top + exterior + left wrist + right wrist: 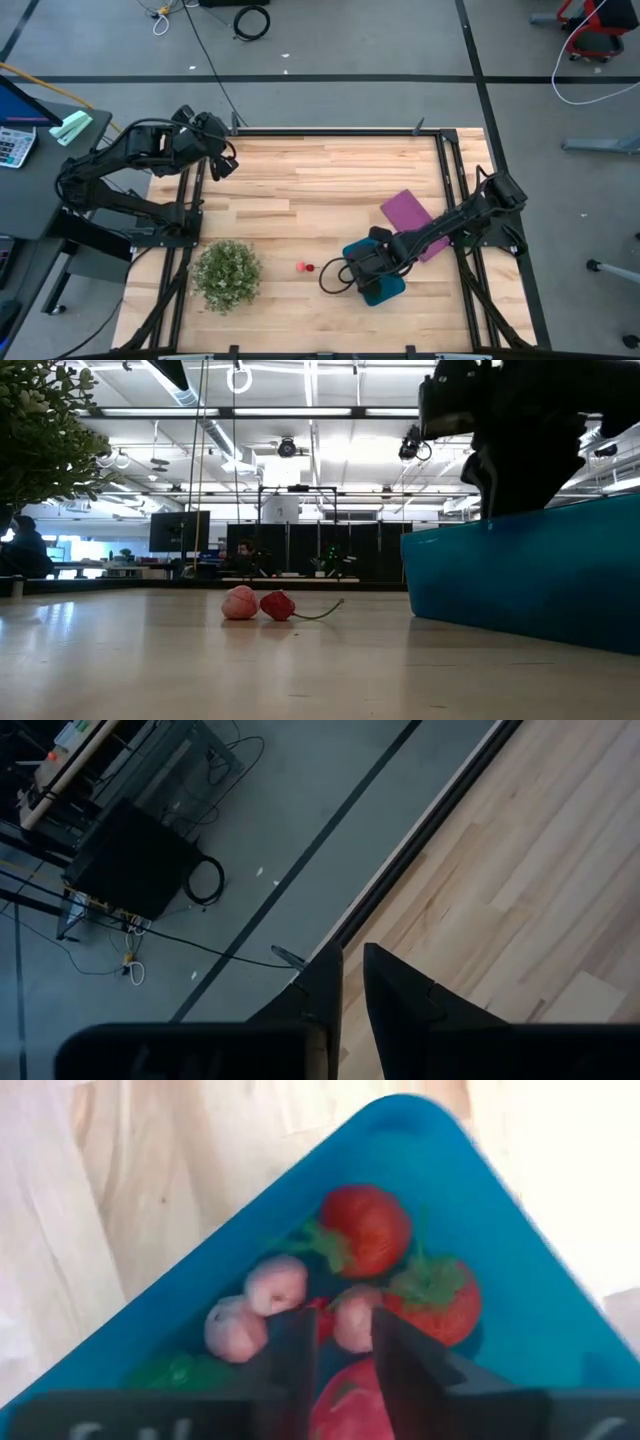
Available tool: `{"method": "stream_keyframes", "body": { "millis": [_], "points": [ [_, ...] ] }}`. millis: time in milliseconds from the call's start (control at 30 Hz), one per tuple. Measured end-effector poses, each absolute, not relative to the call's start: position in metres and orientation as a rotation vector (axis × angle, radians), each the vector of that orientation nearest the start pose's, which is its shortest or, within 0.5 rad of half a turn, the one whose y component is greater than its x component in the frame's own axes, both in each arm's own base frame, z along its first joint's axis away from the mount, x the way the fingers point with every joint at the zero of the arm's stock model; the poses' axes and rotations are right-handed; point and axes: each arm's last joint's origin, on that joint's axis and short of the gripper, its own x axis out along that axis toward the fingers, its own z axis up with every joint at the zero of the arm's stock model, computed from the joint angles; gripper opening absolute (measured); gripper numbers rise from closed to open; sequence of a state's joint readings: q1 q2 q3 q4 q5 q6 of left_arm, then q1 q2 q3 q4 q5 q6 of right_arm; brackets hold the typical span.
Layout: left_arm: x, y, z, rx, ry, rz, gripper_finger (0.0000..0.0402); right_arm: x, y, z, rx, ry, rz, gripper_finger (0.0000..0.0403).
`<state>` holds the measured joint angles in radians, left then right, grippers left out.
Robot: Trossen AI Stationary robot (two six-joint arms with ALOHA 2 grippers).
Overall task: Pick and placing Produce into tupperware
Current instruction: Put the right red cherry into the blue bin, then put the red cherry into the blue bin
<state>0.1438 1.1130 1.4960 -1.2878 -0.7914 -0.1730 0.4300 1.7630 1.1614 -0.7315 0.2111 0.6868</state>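
The right gripper [362, 266] hangs over the shallow teal-blue plastic tupperware [520, 1250] at the table's near right, its fingers slightly apart above the small red and pinkish toy produce [365, 1230] inside. A pinkish and a red toy piece [258, 603] lie touching on the wooden table [300, 190] left of the container. The left gripper [222, 160] waits at the far left, fingers nearly together.

right gripper [362, 262] over tupperware [385, 290] | produce [304, 267] on table [320, 180] | left arm [120, 165] parked

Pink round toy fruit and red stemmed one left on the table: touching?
Touching. The low view shows the pink round toy fruit pressed against the red stemmed one, no gap.
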Motion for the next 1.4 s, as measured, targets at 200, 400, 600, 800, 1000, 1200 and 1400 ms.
{"method": "stream_keyframes", "body": {
  "millis": [200, 400, 600, 800, 1000, 1200, 1400],
  "points": [
    [0.158, 0.044, 0.418, 0.148, 0.807, 0.939, 0.0047, 0.302, 0.124, 0.191, 0.199, 1.216, -0.257, 0.0151],
    [0.158, 0.044, 0.418, 0.147, 0.807, 0.939, 0.0048, 0.301, 0.118, 0.221, 0.218, 1.036, -0.256, 0.0165],
    [0.158, 0.044, 0.418, 0.147, 0.806, 0.939, 0.0052, 0.323, 0.124, 0.237, 0.063, 0.794, -0.07, 0.0166],
    [0.158, 0.044, 0.418, 0.147, 0.805, 0.939, 0.0046, 0.357, 0.114, 0.211, 0.045, 0.736, 0.009, 0.0181],
    [0.158, 0.044, 0.419, 0.146, 0.802, 0.94, 0.0048, 0.382, 0.104, 0.171, 0.117, 0.782, 0.094, 0.0193],
    [0.158, 0.044, 0.418, 0.146, 0.802, 0.939, 0.0043, 0.408, 0.104, 0.151, 0.128, 0.823, 0.17, 0.0197],
    [0.159, 0.044, 0.419, 0.145, 0.8, 0.939, 0.0043, 0.427, 0.102, 0.146, 0.119, 0.929, 0.208, 0.0198]
  ]
}}
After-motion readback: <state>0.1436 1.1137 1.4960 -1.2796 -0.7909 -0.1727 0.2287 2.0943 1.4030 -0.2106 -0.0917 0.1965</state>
